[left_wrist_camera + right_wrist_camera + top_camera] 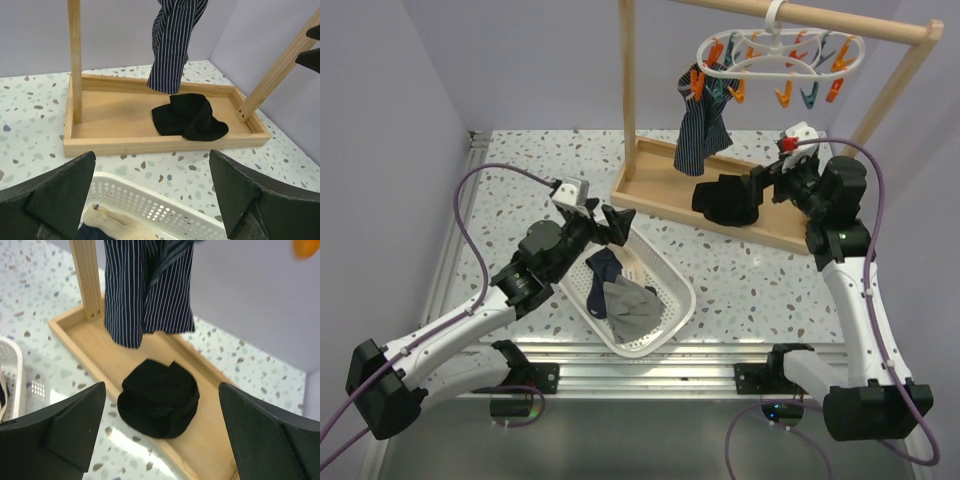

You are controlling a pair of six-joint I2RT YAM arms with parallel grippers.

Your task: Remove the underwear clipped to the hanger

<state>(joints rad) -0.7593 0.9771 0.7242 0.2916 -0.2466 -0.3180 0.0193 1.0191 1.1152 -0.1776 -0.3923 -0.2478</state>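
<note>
Table [750, 280], one striped garment [700, 135], one black garment [725, 200], perhaps two others [632, 305]

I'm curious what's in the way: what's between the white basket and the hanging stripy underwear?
In the left wrist view: bare speckled table, then the wooden tray holding the black underwear, just before the striped underwear.

A robotics lab cell: plain lilac walls [390, 90] box in a speckled table [520, 165], and the cabled left arm [455, 325] and right arm [855, 300] are bolted to aluminium rails [650, 362].
</note>
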